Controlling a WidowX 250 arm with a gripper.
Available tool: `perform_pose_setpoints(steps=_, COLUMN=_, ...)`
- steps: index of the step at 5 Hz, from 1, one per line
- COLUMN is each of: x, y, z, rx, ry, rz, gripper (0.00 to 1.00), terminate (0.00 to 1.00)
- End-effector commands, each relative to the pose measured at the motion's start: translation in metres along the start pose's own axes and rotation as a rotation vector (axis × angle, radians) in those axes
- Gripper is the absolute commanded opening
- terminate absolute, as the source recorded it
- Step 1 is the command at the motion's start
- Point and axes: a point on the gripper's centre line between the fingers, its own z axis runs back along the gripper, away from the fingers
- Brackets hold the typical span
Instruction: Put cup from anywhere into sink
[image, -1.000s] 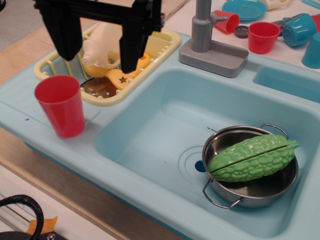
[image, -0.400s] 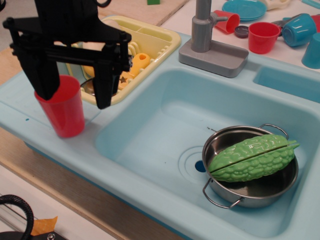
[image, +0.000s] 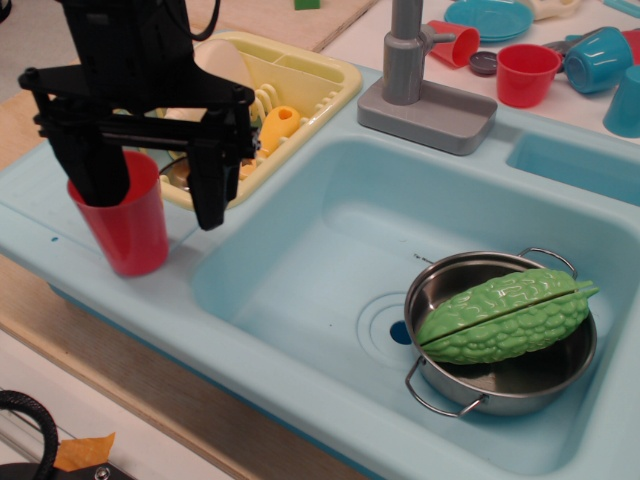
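The tall red cup (image: 135, 235) stands upright on the sink's left ledge, in front of the yellow dish rack. My black gripper (image: 155, 195) is open and low over it. The left finger (image: 95, 170) dips inside the cup's mouth, and the right finger (image: 212, 185) hangs just right of the cup. I cannot tell whether either finger touches it. The light-blue sink (image: 300, 250) lies to the right, with its drain (image: 398, 332) and grey faucet (image: 405, 50).
A steel pot (image: 500, 385) holding a green bitter gourd (image: 505, 315) sits in the sink's right half. The yellow dish rack (image: 320, 80) with dishes stands behind the cup. A short red cup (image: 525, 75), blue cups (image: 598, 58) and a plate stand at the back right.
My gripper has moved from over the dish rack forward, left and down, so its open fingers now stand about the red cup's right wall. The cup has not moved.
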Motion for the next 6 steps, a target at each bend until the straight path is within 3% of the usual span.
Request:
perform_pose_setpoints(steps=1, x=0.003, y=0.002, z=-0.01, rx=-0.028, ry=-0.01, rz=0.011, gripper=0.0, terminate=0.0)
perform_pose_setpoints(steps=4, x=0.003, y=-0.004, z=-0.001, rx=-0.018, ry=-0.03, rz=-0.007, gripper=0.0, terminate=0.0)
perform_pose_setpoints(steps=5, x=0.009, y=-0.023, z=0.02, rx=-0.012, ry=-0.084, rz=-0.052, gripper=0.0, terminate=0.0)
perform_pose_setpoints(steps=6, x=0.019, y=-0.052, z=0.025, rx=-0.043, ry=-0.139, rz=-0.139, gripper=0.0, terminate=0.0)
